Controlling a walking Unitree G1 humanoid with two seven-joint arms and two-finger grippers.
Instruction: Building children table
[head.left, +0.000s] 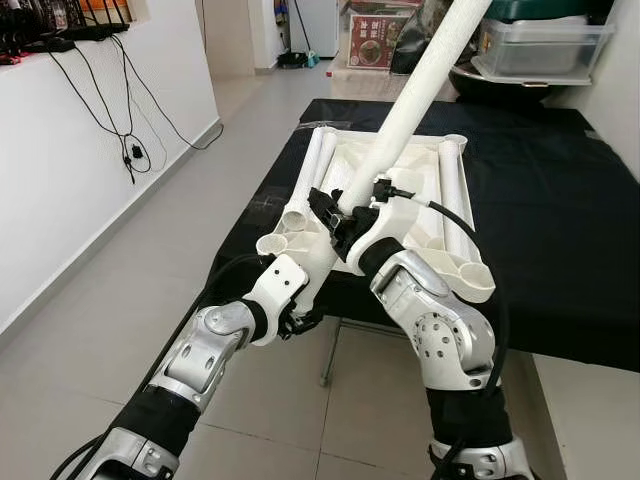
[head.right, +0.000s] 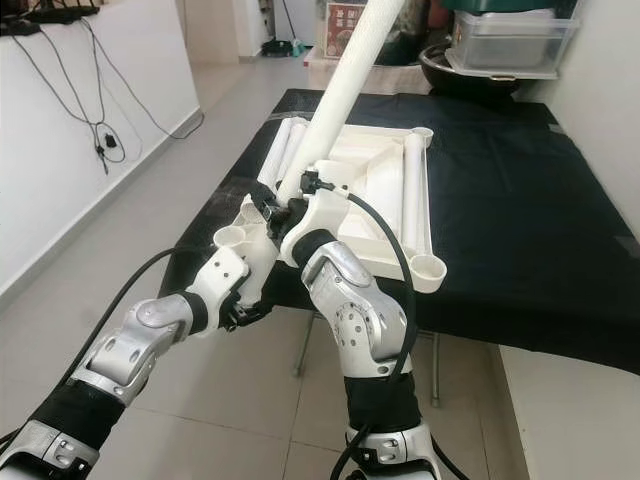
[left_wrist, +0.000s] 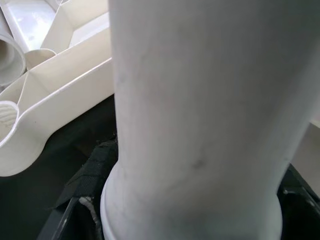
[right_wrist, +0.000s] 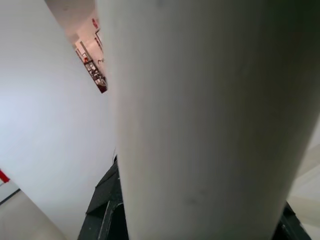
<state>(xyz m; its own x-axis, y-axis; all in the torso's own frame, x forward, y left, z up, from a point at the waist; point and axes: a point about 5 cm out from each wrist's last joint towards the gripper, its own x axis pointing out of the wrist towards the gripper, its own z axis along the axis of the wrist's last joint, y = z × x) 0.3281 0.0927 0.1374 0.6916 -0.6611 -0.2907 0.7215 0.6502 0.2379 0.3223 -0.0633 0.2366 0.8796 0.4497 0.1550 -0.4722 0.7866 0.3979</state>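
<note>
A long white table leg (head.left: 420, 80) slants up and to the right from the table's near edge, held low down by both grippers. My left gripper (head.left: 335, 225) is shut on its lower end, and my right gripper (head.left: 372, 195) is shut on it just above. Both wrist views look along the leg (left_wrist: 200, 125) (right_wrist: 200, 125) at close range, with black fingers at its sides. Behind it the white children's tabletop (head.left: 478, 255) lies upside down on a black cloth (head.left: 560, 220). Other white legs (head.left: 452, 195) (head.left: 310, 175) lie along its two sides.
A white wall with hanging black cables (head.left: 120, 120) runs along the left, with tiled floor between it and the table. Clear plastic bins (head.left: 540, 45) and a dark bowl stand behind the table at the far right. Metal table legs show under the cloth.
</note>
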